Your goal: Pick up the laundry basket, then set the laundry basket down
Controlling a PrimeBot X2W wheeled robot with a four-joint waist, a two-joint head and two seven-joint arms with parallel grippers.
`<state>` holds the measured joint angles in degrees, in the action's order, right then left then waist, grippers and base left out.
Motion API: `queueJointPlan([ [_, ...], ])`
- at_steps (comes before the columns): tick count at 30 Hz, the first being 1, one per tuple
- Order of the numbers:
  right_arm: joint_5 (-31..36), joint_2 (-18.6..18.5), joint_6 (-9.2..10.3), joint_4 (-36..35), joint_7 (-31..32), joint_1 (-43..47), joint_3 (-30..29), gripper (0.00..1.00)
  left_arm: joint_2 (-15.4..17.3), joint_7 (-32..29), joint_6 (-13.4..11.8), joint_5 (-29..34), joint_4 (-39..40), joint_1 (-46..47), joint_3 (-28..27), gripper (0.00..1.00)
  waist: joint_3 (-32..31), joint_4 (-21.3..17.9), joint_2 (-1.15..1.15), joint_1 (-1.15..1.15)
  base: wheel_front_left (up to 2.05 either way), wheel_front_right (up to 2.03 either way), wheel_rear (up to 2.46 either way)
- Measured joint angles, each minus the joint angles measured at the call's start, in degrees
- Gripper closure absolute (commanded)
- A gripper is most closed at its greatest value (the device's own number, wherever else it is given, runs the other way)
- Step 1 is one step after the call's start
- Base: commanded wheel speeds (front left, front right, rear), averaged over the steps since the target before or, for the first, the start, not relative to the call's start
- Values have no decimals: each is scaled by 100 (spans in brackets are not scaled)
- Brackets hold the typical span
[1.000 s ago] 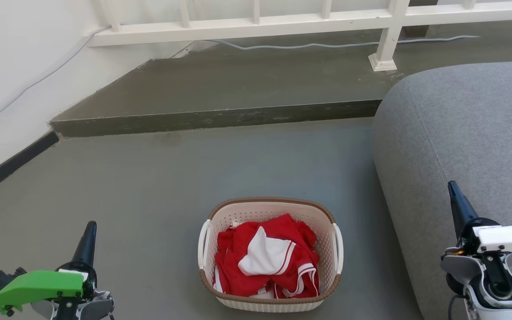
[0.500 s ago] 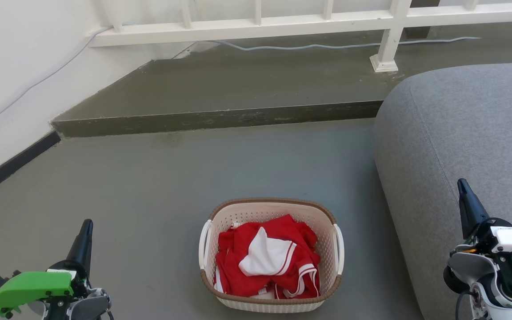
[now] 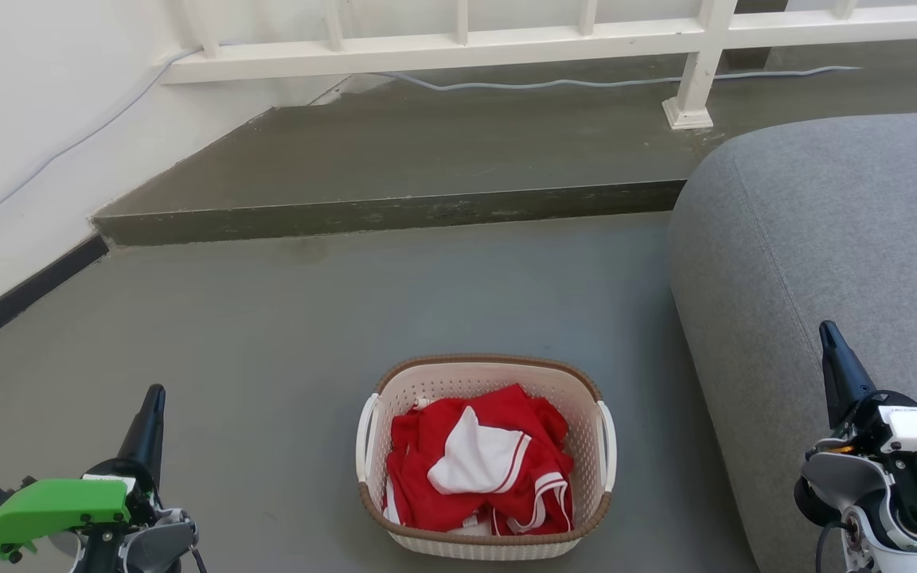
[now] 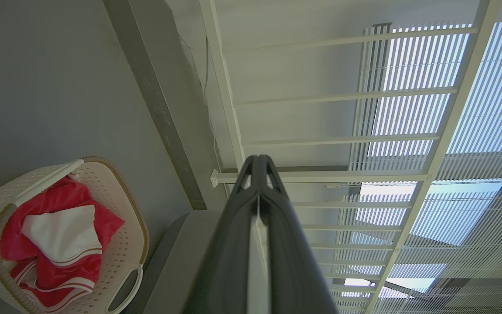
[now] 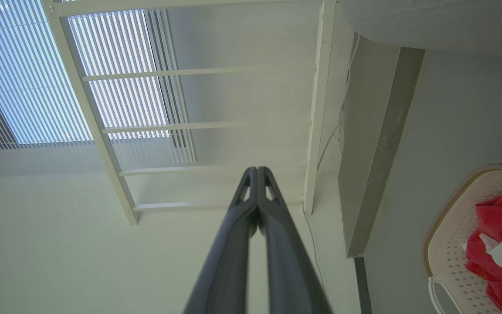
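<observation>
The laundry basket [image 3: 427,382], cream-white and perforated with a brown rim and two white side handles, sits on the grey floor at the bottom centre of the head view, holding red and white clothes [image 3: 478,461]. My left gripper [image 3: 154,396] is shut and empty, well to the basket's left. My right gripper [image 3: 827,332] is shut and empty too, off to the basket's right, in front of the sofa. In the left wrist view the basket [image 4: 122,200] lies at lower left of the closed left gripper [image 4: 258,159]. The right wrist view has the basket [image 5: 451,235] at the right edge, beside the closed right gripper [image 5: 256,170].
A grey sofa [image 3: 840,239] fills the right side, close to the basket. A raised concrete step [image 3: 395,211] runs across behind the basket, with a white railing [image 3: 458,40] and a cable [image 3: 602,79] on it. The white wall [image 3: 21,119] bounds the left.
Over the last second the left gripper rose slightly and drifted a little left and the right gripper shifted a little right. The basket has stayed put.
</observation>
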<state>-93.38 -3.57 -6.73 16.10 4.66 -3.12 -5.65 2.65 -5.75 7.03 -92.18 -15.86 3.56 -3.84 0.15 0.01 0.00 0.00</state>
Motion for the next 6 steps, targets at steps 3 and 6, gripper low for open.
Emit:
queueJointPlan([
  [3,0,0,0,1,0,-1,-1,100,0,0,0,0,0,0,0,100,0,0,0,0,0,0,0],
  [6,0,0,0,1,0,-1,-3,100,-1,0,0,0,0,0,0,100,0,0,0,0,0,0,0],
])
